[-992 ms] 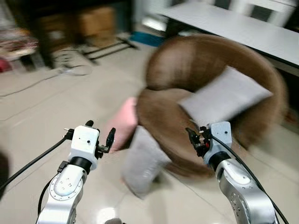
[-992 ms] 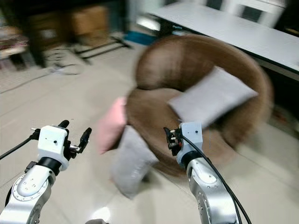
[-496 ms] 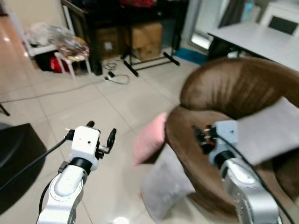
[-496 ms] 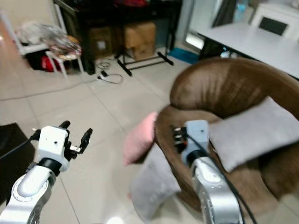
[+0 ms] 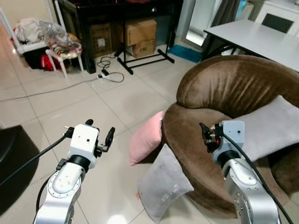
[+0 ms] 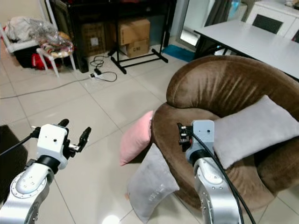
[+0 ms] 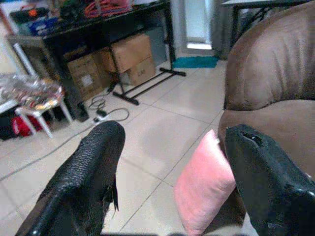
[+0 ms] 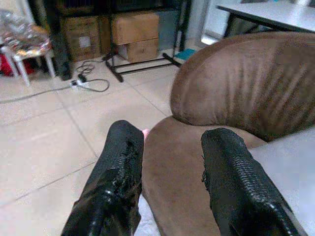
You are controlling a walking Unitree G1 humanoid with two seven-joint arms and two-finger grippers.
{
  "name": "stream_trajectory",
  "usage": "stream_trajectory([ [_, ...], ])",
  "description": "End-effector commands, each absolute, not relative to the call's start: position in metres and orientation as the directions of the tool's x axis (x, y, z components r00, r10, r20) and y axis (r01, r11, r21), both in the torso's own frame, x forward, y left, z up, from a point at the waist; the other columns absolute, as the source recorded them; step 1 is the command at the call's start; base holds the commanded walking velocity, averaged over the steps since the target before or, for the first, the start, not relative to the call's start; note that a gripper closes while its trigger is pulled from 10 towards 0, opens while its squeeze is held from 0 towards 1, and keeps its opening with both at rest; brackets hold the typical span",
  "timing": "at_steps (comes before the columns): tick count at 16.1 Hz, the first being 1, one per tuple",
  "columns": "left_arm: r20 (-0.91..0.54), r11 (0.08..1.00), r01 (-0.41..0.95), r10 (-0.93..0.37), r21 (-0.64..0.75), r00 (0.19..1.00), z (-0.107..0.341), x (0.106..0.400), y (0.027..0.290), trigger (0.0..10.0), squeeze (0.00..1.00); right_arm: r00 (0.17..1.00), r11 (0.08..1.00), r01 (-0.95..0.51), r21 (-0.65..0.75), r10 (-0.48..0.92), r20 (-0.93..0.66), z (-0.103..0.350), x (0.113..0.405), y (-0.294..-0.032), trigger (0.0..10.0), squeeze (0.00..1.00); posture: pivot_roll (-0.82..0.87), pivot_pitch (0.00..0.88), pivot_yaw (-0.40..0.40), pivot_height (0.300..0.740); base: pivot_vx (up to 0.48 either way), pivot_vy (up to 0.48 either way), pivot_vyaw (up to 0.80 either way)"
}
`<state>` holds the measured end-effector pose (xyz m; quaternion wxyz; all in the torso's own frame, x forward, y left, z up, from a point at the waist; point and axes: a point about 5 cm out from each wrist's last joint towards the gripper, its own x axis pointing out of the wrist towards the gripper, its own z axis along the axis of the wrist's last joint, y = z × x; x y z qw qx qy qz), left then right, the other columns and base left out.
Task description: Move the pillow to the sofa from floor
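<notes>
Left jaws (image 5: 98, 135): mine, spread wide, holding nothing, raised over the tiled floor (image 5: 70, 102).
Right jaws (image 6: 180, 134): mine, parted, holding nothing, raised in front of the brown sofa (image 5: 229, 88).
Pink pillow (image 5: 145, 138): on the floor, standing on edge, long axis running up, leaning against the sofa's front.
Grey pillow (image 5: 163, 184): on the floor just beside the pink one, tilted against the sofa base; plain fabric, small mark near one corner.
Second grey pillow (image 6: 252, 126): lying on the sofa seat.

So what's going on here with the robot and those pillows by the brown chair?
The robot stands facing a round brown velvet sofa chair. A pink pillow and a grey pillow lean against its base on the tiled floor; another grey pillow already lies on the seat. The left gripper and right gripper are raised, open and hold nothing.
</notes>
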<state>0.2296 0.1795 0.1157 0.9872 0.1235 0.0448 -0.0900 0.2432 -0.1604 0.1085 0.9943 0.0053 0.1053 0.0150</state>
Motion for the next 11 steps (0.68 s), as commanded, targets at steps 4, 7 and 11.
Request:
stream_trajectory([
  [4, -0.104, 0.949, 0.215, -0.195, 0.231, 0.975, 0.1164, 0.2332, 0.1742, 10.0, 0.00, 0.975, 1.000, 0.026, -0.006, -0.026, -0.220, 0.1055, 0.2398, -0.1727, 10.0, 0.00, 0.01, 0.000, -0.044, 0.740, 0.062, 0.000, -0.72],
  [7, -0.094, 0.951, 0.222, -0.206, 0.217, 0.974, 0.1174, 0.2376, 0.1725, 10.0, 0.00, 0.978, 1.000, 0.008, -0.010, -0.010, -0.206, 0.1075, 0.2401, -0.1704, 10.0, 0.00, 0.01, 0.000, -0.040, 0.740, 0.308, 0.000, 0.00],
  [11, -0.094, 0.950, 0.228, -0.212, 0.214, 0.973, 0.1175, 0.2376, 0.1726, 10.0, 0.00, 0.979, 1.000, 0.012, -0.007, -0.013, -0.204, 0.1079, 0.2409, -0.1699, 10.0, 0.00, 0.01, 0.000, -0.038, 0.740, 0.384, 0.000, 0.00],
])
